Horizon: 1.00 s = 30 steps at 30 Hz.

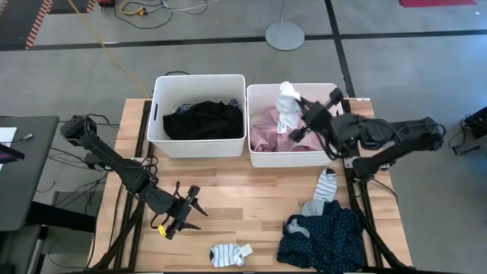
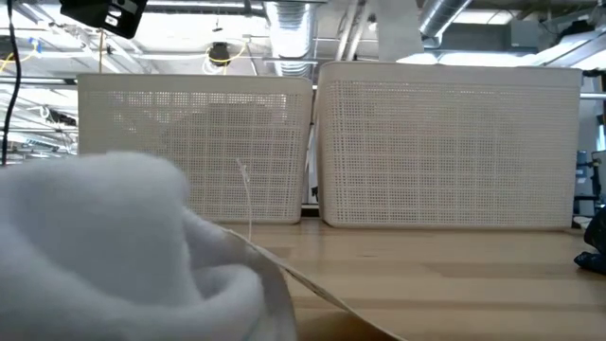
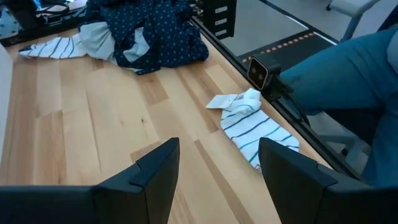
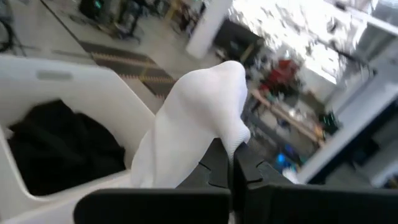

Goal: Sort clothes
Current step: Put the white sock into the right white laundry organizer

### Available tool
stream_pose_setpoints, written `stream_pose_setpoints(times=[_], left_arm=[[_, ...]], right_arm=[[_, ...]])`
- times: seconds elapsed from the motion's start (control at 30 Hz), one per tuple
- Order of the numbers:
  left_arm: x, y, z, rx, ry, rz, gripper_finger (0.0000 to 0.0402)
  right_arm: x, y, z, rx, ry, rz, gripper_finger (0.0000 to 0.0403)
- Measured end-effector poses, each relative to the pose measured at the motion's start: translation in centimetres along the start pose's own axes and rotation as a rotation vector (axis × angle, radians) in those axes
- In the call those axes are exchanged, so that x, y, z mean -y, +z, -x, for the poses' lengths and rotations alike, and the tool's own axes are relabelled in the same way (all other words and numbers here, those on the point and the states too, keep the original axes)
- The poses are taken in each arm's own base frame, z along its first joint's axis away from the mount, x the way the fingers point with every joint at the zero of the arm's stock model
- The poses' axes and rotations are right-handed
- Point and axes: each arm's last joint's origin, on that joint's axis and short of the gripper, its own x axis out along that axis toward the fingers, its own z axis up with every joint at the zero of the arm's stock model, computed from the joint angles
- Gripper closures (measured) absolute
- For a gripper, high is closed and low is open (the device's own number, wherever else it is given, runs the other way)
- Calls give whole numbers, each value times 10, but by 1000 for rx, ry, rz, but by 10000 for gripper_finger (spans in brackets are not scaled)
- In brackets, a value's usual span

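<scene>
Right pincer (image 1: 300,105) clamps a white sock (image 1: 288,106) above the pink-filled bin (image 1: 257,158); left pincer (image 1: 189,209) hovers half-open, empty.

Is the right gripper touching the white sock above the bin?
Touching. In the right wrist view, the right gripper has its jaws shut on the white sock.

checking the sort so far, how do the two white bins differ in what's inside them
The left bin holds a dark black garment; the right bin holds a pink garment. Nothing hangs over the left bin, while the right gripper is over the right bin, fingers shut on a white sock. The left bin shows a slot handle in its wall; none is visible on the right bin. Both are white, rectangular and stand side by side.
</scene>
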Motion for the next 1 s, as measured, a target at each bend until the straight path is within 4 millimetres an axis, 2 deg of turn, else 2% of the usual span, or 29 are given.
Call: stream_pose_setpoints(times=[0.27,0.5,1.0], left_arm=[[2,0,0,-2,-7,-4,187],[2,0,0,-2,-6,-7,187],[2,0,0,-2,-5,-7,187]], right_arm=[[18,-33,-7,-182,-51,-58,396],[24,-54,-12,-314,-70,-94,395],[33,-75,-20,-524,21,-229,392]])
